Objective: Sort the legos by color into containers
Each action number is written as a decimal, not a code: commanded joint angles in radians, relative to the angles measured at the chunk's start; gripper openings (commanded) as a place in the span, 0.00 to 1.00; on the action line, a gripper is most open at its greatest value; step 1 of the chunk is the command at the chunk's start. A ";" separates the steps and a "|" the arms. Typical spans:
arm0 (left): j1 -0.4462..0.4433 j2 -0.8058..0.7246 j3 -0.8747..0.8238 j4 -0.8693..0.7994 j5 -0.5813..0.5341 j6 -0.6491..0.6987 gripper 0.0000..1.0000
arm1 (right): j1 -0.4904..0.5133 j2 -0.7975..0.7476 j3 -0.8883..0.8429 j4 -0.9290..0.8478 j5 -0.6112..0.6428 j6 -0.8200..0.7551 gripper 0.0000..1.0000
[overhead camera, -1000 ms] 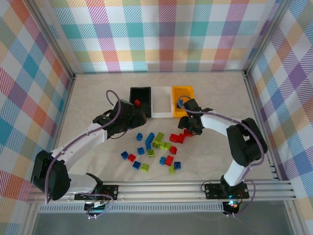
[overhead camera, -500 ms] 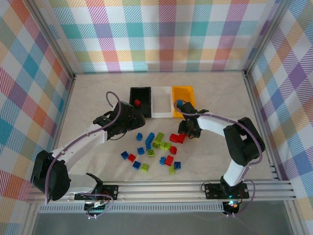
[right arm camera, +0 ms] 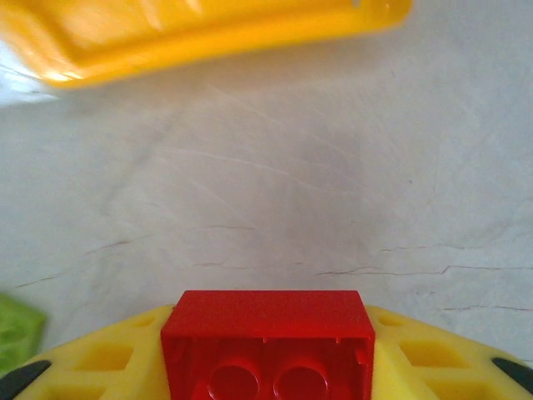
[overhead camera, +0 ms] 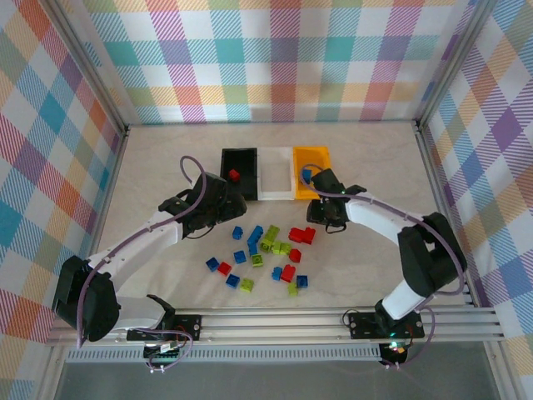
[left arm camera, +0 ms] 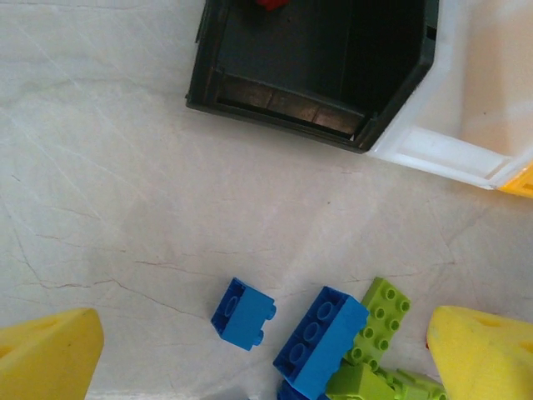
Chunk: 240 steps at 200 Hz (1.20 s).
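Worktop (overhead camera: 166,158): pale, marble-veined, faint hairline cracks. Pastel plaid walls (overhead camera: 275,58) stood along worktop's far, left and right edges. Grooved aluminium rail (overhead camera: 291,321) ran along worktop's near edge. Metal posts (overhead camera: 93,75) rose from worktop's far corners.

I see my pale marbled table (overhead camera: 166,158) carrying a black bin (overhead camera: 225,167), a white bin (overhead camera: 275,197) and an orange-yellow bin (overhead camera: 312,150) just beyond the left gripper (overhead camera: 225,210), with loose bricks (overhead camera: 266,248) to its right.

Nothing can be read anywhere. The studs of the blue brick (left arm camera: 321,340) and the green brick (left arm camera: 385,321) are too soft to show any brand mark. The red brick (right arm camera: 266,333) shows plain plastic, and the black bin (left arm camera: 275,104), white bin (left arm camera: 450,154) and orange bin (right arm camera: 208,33) show no legible label.
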 commanded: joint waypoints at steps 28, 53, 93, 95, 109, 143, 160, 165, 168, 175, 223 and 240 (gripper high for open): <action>0.003 -0.081 -0.039 -0.098 -0.101 -0.002 1.00 | 0.094 0.088 0.282 -0.010 -0.173 -0.137 0.43; 0.004 -0.126 -0.069 -0.128 -0.113 -0.019 1.00 | 0.128 0.233 0.475 0.019 -0.227 -0.126 0.44; 0.003 -0.186 -0.095 -0.191 -0.123 -0.021 1.00 | 0.154 0.512 0.829 -0.033 -0.270 -0.112 0.45; 0.003 -0.189 -0.097 -0.196 -0.123 -0.020 1.00 | 0.155 0.524 0.843 -0.035 -0.272 -0.111 0.46; 0.005 -0.209 -0.104 -0.211 -0.126 -0.022 1.00 | 0.157 0.599 0.951 -0.059 -0.272 -0.106 0.46; 0.005 -0.236 -0.117 -0.235 -0.120 -0.014 1.00 | 0.158 0.763 1.188 -0.142 -0.263 -0.093 0.52; 0.005 -0.239 -0.118 -0.247 -0.121 -0.011 1.00 | 0.158 0.824 1.301 -0.176 -0.262 -0.089 0.62; 0.005 -0.240 -0.119 -0.250 -0.121 -0.008 1.00 | 0.158 0.842 1.334 -0.192 -0.262 -0.088 0.64; 0.005 -0.240 -0.118 -0.252 -0.121 -0.009 1.00 | 0.158 0.850 1.352 -0.200 -0.262 -0.085 0.65; 0.007 -0.242 -0.118 -0.255 -0.122 -0.007 1.00 | 0.158 0.865 1.389 -0.214 -0.263 -0.085 0.67; 0.007 -0.247 -0.112 -0.266 -0.088 0.012 1.00 | 0.157 0.796 1.389 -0.239 -0.239 -0.100 0.72; 0.007 -0.238 -0.114 -0.266 -0.045 0.026 1.00 | 0.156 0.693 1.231 -0.168 -0.228 -0.102 0.72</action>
